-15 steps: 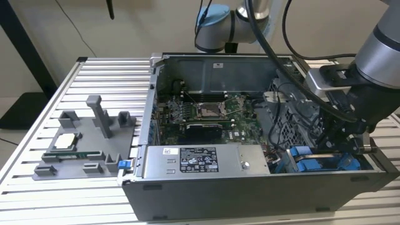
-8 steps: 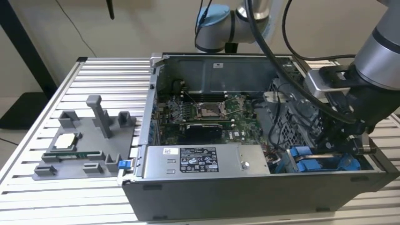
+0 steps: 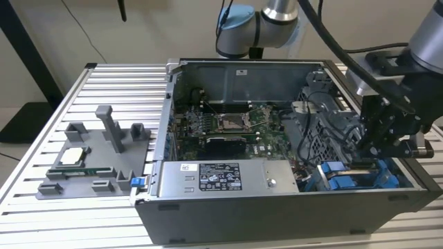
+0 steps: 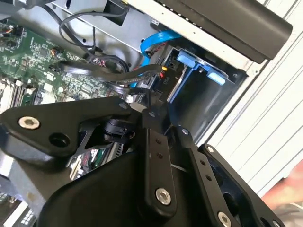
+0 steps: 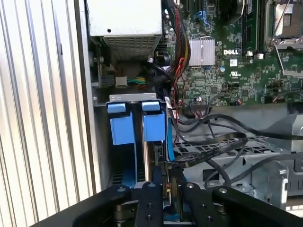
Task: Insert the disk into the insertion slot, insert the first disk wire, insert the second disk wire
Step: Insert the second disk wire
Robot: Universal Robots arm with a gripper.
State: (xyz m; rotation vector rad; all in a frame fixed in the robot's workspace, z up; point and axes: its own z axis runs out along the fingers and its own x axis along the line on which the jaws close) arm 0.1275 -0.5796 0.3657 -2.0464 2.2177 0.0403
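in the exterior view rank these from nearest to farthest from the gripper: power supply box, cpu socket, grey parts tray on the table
Measured from the gripper:
1. Power supply box, along the case's front edge.
2. CPU socket, mid-motherboard, slightly farther.
3. Grey parts tray, outside the case, at the exterior view's left.

Sticker, black with white panels, on the upper face of the grey power supply box in the exterior view: lines of print and symbols, none legible.

Small white label on the case's inner wall, across the motherboard from the power supply box: print too small to make out.

First wrist view: short white logo word printed on the green motherboard, just beside the silver heatsink, past the cable bundle from the power supply box. Small white tag just by the logo, unreadable. Fine white component markings scattered over the board, none legible.
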